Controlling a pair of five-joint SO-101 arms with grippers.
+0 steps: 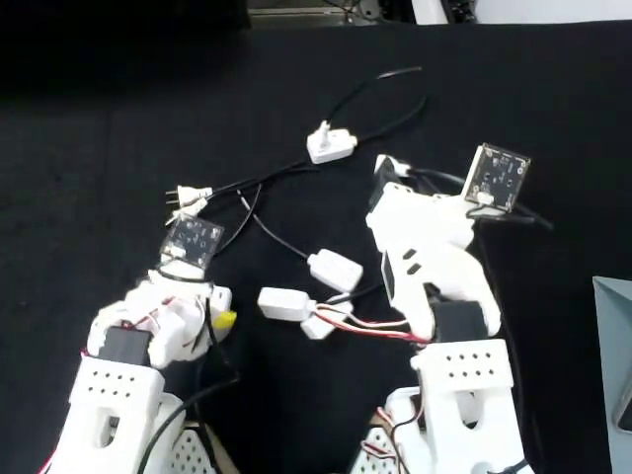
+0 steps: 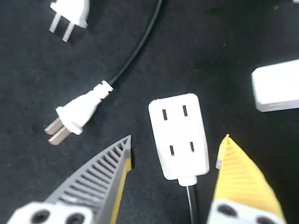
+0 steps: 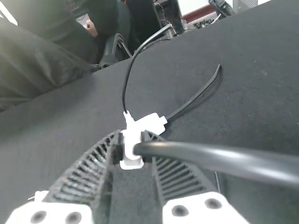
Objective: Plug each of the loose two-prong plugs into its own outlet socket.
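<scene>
My left gripper (image 2: 178,137): jaws wide, white outlet socket (image 2: 177,116) lies between them, touching neither, long axis pointing straight out from my wrist, cord end nearest. A two-prong plug (image 2: 74,115) sits just beside it, prongs aimed away. My right gripper (image 3: 132,140): jaws narrow, pinching a white plug (image 3: 131,156); white connector (image 3: 152,123) just ahead.

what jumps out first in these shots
The right gripper has its fingers closed on a white plug, whose thick black cord sweeps across the right wrist view. The left gripper has its fingers open on either side of a white outlet block. A loose two-prong plug lies beside the block on the black table.
</scene>
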